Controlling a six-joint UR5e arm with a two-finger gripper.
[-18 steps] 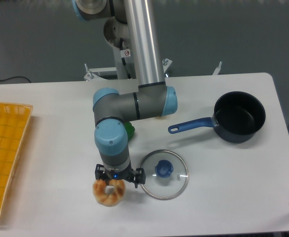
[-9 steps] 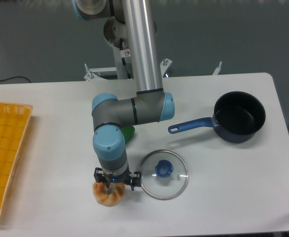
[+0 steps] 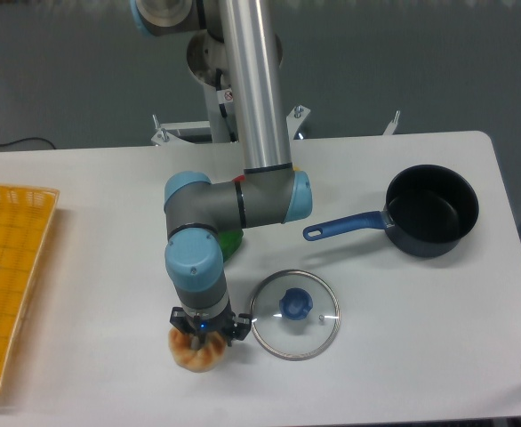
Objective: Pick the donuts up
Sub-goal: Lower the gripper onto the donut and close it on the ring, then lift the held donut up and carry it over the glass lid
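Gripper down on the donut, near the table's front edge

Gripper (image 3: 202, 331) sits over donut (image 3: 198, 350); fingers hidden, grasp unclear. Donut apparently on the table; lift remains.

Donut (image 3: 196, 356) left of lid (image 3: 294, 313), under hand (image 3: 203, 334).

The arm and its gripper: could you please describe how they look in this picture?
The arm is a polished silver tube with grey joint housings capped in light blue. A small red-and-white sticker sits near the base. The gripper is small and black, with a blue light showing on it.
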